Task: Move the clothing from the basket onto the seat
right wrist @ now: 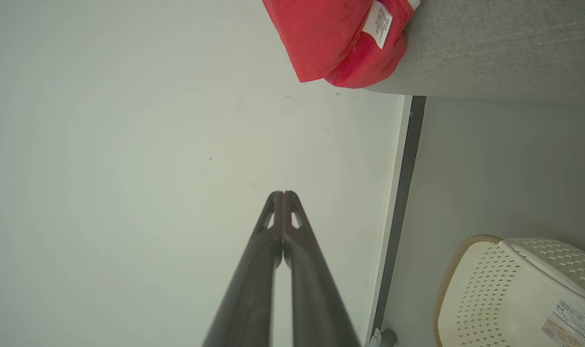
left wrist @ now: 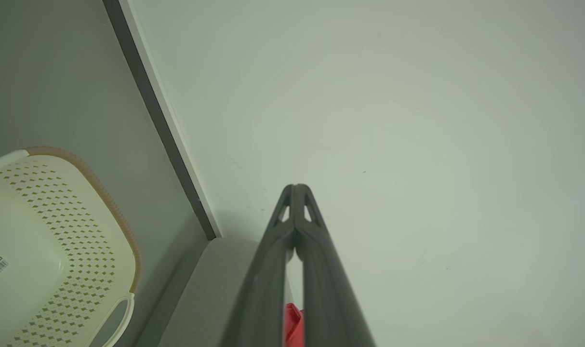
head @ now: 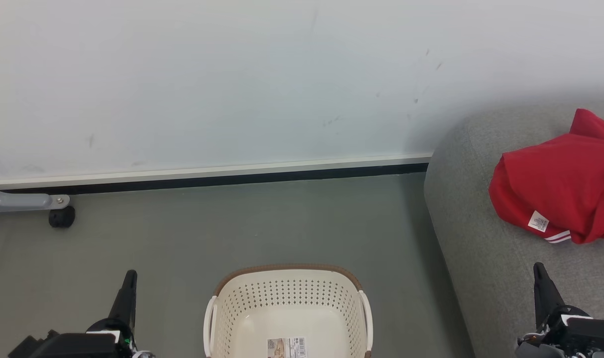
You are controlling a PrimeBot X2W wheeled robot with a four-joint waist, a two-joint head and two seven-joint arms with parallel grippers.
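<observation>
**Red garment on the seat, both claws closed and empty**

Head view: the clothing [head: 555, 199] lies bunched on the seat [head: 481, 258], well apart from the basket [head: 287, 271] on the floor. I see a barcode sticker [head: 287, 347] in the basket and no cloth. I judge the garment light, soft and floppy. It will sag and trail from any pinch, so if it needs shifting I would take a thick fold near the middle of the heap. I would avoid the striped hem [head: 558, 237] and the small label [head: 538, 221], which would probably let the rest hang and drag. The right frame edge cuts the garment off, so I cannot judge its full spread. The basket's near side is cut off at the bottom. The left claw [head: 129, 281] and right claw [head: 540, 276] sit low, each a single dark spike.

Left wrist view: the fingers [left wrist: 316, 270] are pressed together at the tips and hold nothing. A red sliver of the garment peeks between them, mostly hidden.

Right wrist view: the tips of this claw [right wrist: 283, 198] meet too, and it is empty. The garment rests on top of the cushion, inside its visible edge, and how much is there is out of frame.
</observation>
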